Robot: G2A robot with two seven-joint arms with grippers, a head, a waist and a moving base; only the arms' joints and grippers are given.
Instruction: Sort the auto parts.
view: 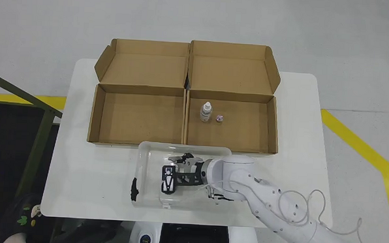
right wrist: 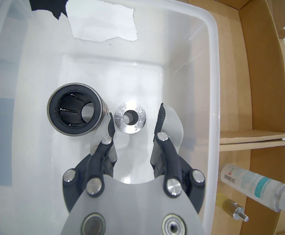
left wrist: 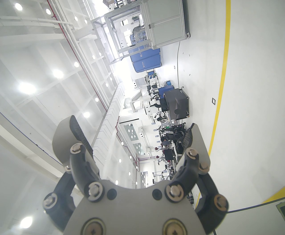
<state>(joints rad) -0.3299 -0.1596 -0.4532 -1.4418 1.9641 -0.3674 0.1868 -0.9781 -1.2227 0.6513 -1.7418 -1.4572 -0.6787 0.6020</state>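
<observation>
White table (view: 289, 191) | clear bin (right wrist: 211, 89): R hand (right wrist: 135, 121) open around metal bushing (right wrist: 139, 111), black bearing (right wrist: 99, 106) just beside | L hand (left wrist: 133, 124) open, empty

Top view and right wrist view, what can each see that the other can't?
Top view's own: the whole table and the long white arm. Right wrist view's own: a silver ring with a hole, standing between the open jaws. Shared: the clear bin, the left box, the right box and the bottle inside that box.
</observation>
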